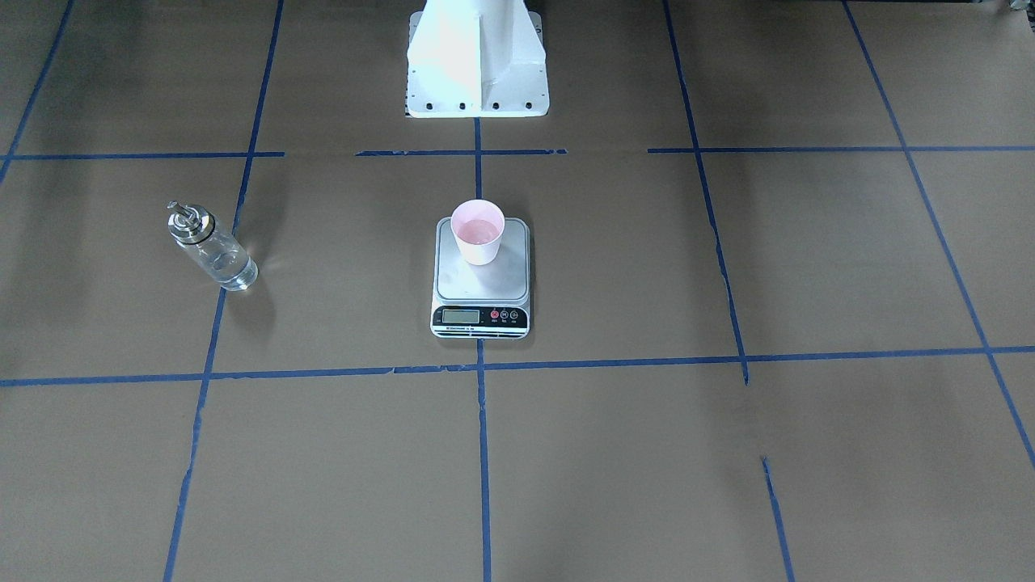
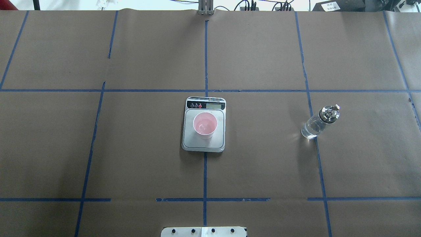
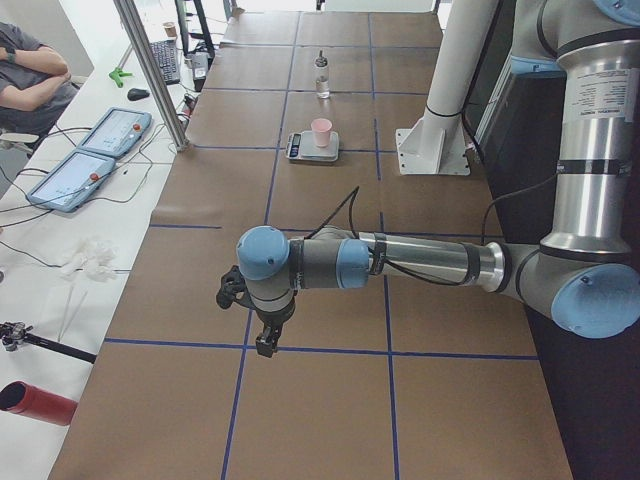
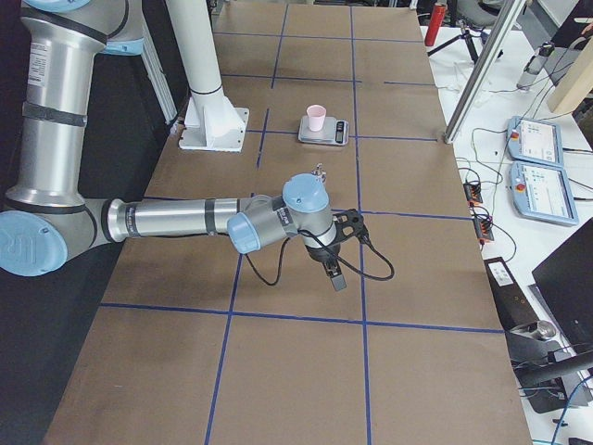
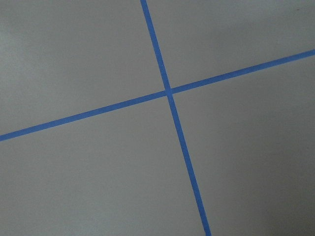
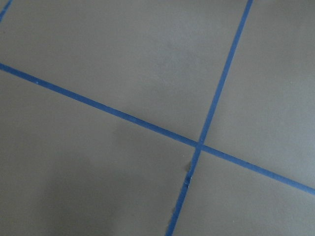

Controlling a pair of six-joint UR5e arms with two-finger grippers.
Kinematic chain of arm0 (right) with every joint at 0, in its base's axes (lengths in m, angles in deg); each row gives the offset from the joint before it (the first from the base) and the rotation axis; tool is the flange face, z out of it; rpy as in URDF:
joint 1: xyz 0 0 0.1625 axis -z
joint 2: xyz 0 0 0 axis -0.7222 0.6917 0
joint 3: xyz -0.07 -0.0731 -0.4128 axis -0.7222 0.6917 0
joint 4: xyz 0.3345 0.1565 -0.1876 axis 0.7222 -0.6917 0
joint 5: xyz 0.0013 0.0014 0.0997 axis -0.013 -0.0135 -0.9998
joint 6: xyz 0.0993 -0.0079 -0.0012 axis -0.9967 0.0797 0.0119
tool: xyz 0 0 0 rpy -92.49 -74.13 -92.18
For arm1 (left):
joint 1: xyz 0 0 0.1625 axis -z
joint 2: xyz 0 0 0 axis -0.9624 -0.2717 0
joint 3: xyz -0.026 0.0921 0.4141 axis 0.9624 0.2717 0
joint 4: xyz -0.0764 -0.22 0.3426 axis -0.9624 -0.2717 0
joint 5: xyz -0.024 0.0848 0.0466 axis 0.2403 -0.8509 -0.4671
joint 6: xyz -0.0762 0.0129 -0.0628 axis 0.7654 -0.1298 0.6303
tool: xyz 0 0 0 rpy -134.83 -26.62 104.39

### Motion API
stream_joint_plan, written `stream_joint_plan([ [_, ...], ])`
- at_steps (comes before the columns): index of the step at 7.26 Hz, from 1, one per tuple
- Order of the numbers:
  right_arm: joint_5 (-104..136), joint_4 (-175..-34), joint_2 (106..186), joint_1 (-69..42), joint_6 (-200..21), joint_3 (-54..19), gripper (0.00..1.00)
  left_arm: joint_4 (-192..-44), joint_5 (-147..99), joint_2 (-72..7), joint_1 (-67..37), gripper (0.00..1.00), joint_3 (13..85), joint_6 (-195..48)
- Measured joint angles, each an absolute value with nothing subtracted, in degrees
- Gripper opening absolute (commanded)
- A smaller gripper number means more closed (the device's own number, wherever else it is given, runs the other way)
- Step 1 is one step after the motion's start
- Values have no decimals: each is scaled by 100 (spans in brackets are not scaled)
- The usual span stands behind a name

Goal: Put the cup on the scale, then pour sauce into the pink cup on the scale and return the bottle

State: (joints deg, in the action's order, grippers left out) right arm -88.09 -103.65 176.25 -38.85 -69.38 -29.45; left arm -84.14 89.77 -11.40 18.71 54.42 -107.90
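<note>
cup (image 1: 478, 232) on scale (image 1: 482, 284), bottle (image 1: 212, 247) upright well apart, left gripper (image 3: 264, 346) & right gripper (image 4: 337, 280) far off, finger state can't tell

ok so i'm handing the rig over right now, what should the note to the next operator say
Grippers: left gripper and right gripper hang over bare table, far from the things. They show only in side views, so open or shut cannot be told; nothing seen in either.
Things: cup upright on the scale, apparently with a little clear liquid inside. Bottle upright on the table at the robot's right, apart from the scale, some sauce in it.
Done: cup placed, pour apparently made, bottle set down.
Left: nothing obvious; the scale's display is unreadable.
</note>
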Motion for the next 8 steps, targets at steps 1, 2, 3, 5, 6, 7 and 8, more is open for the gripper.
stream_joint_plan([
  [1, -8806, -10936, 17678, -4007, -6697, -2869, 100, -8480, 8979, -1023, 1809, 100, 5436, -10778],
  [2, -8813, -11156, 17768, -4072, -6611, -2727, 100, -8636, 8973, -907, 1784, 100, 5431, -10777],
  [3, -8911, -11231, 17809, -4099, -6579, -2496, 100, -8809, 8971, -813, 1775, 100, 5429, -10779],
  [5, -9261, -11263, 17819, -4110, -6567, -2169, 100, -8955, 8987, -766, 1771, 100, 5433, -10787],
  [6, -9340, -11266, 17818, -4112, -6564, -2092, 100, -8969, 9001, -777, 1771, 100, 5447, -10792],
  [7, -9373, -11266, 17808, -4113, -6563, -2063, 100, -8969, 9009, -791, 1770, 100, 5448, -10794],
  [8, -9404, -11267, 17794, -4113, -6569, -2096, 100, -8963, 9013, -794, 1770, 100, 5438, -10793],
])
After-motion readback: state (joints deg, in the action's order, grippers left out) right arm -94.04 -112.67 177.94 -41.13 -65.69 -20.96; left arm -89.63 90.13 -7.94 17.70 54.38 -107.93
